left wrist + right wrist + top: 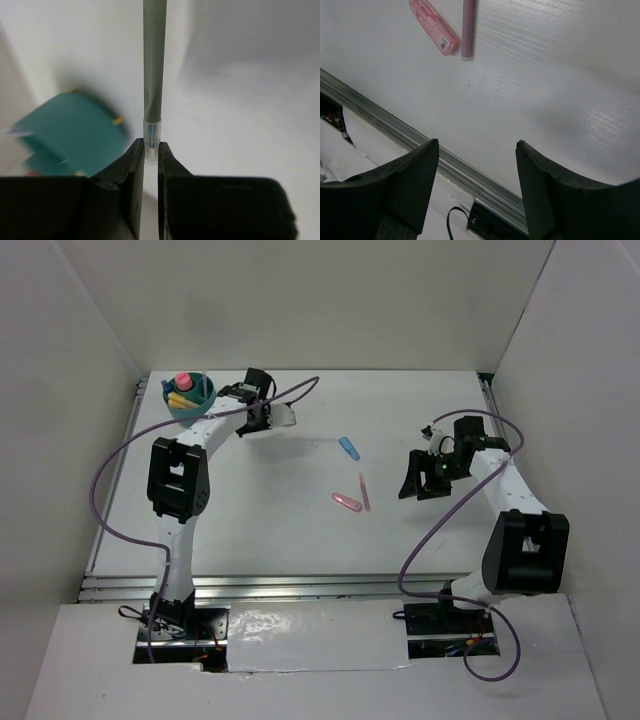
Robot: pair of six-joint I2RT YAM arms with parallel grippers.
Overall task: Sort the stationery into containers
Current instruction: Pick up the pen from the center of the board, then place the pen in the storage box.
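Observation:
My left gripper (pixel 268 420) is shut on the clear end of a thin grey pen (pixel 154 65) and holds it above the table, just right of the teal tub (pixel 190 398). In the left wrist view the jaws (pixel 151 150) pinch the pen and the tub (pixel 75 135) shows blurred at the left. The tub holds pink and yellow items. A small blue piece (pixel 348 447), a pink marker (pixel 346 502) and a thin pink pen (pixel 364 492) lie mid-table. My right gripper (pixel 415 482) is open and empty, right of them. Its wrist view shows the marker (pixel 434 27) and the pen (pixel 468 27).
White walls enclose the table on three sides. A metal rail (pixel 445 160) runs along the near table edge, with a black cable below it. Purple cables loop over both arms (pixel 290 392).

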